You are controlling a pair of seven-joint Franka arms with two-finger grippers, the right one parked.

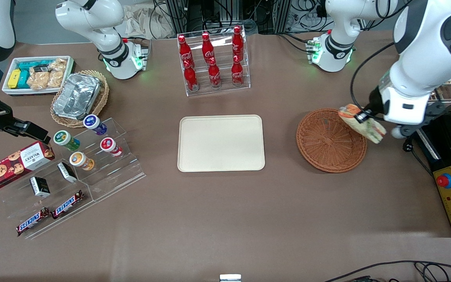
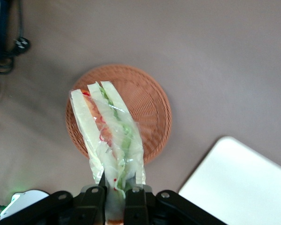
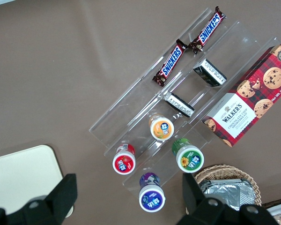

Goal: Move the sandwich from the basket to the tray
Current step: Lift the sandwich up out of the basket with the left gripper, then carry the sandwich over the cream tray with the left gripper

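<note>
- The sandwich (image 2: pixel 110 136) sits in thin, clear, glossy plastic wrap, pinched between the matt black plastic fingers (image 2: pixel 136 201) of the gripper (image 2: pixel 116 199) above the basket.
- The basket (image 1: pixel 330 140) is woven reddish-brown wicker, rough and ribbed.
- The tray (image 1: pixel 221 143), beside the basket, looks like smooth, matt cream plastic.
- The table (image 1: pixel 225 219) under the basket has a dull brown, cloth-like matt surface.
- The arm (image 1: pixel 425 58) above the basket has a glossy white plastic shell.

White-bread sandwich (image 2: pixel 110 136) with orange-red and green layers; reddish-brown woven basket (image 1: pixel 327 143); plain cream tray (image 1: pixel 220 143).
</note>
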